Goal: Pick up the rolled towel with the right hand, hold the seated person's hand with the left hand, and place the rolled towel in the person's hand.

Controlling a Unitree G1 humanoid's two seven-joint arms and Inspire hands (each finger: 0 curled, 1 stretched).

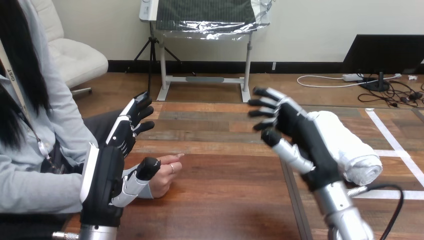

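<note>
The rolled white towel (353, 151) lies at the right, just behind the back of my right hand (300, 136). That hand is open, its fingers spread and pointing left, and nothing sits between them and the thumb. I cannot tell whether its back touches the towel. At the left, my left hand (111, 170) stands upright with straight fingers (134, 119) pointing up and away. The person's hand (169, 176) rests loosely curled on the table (225, 200), right beside my left thumb, which overlaps its near side. My left hand's fingers are not curled round it.
The person sits at the left edge, a grey sleeve (35, 187) reaching behind my left arm. A dark seam (292, 200) runs down the table right of centre. White tape lines (395, 145) cross the surface by the towel.
</note>
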